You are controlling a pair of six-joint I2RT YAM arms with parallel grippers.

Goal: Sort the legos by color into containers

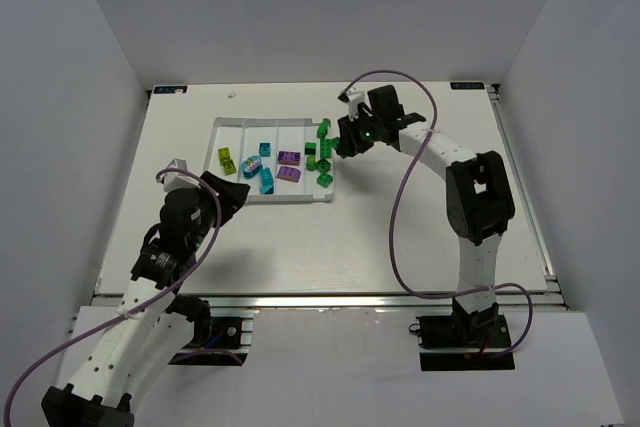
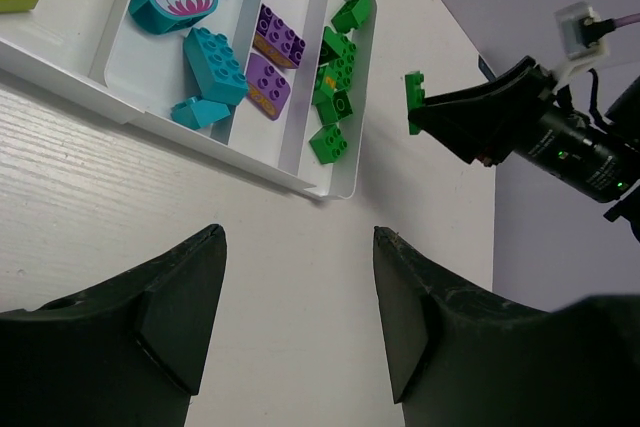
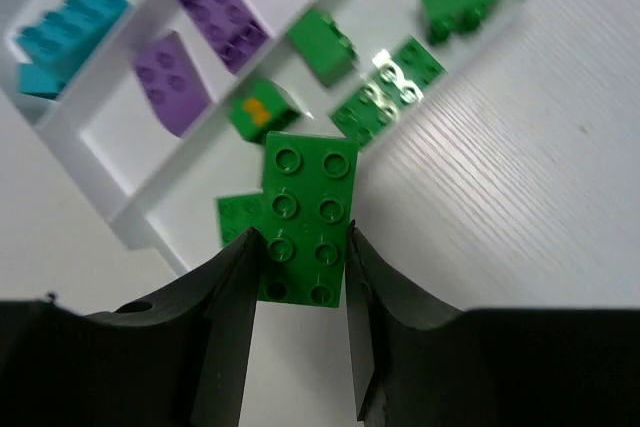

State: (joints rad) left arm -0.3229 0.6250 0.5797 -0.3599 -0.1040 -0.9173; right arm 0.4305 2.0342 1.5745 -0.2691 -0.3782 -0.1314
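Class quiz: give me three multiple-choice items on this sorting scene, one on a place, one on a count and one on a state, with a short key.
1. Counting from the left in the top view, which compartment of the tray holds the purple bricks?
A first
B second
C third

2. How many purple bricks are there?
A one
B two
C four

3. The right gripper is:
A shut on a green brick
B open and empty
C shut on a teal brick

Key: C, two compartments lie to its left; B, two lie in that compartment; A, the wrist view shows the brick clamped in it.
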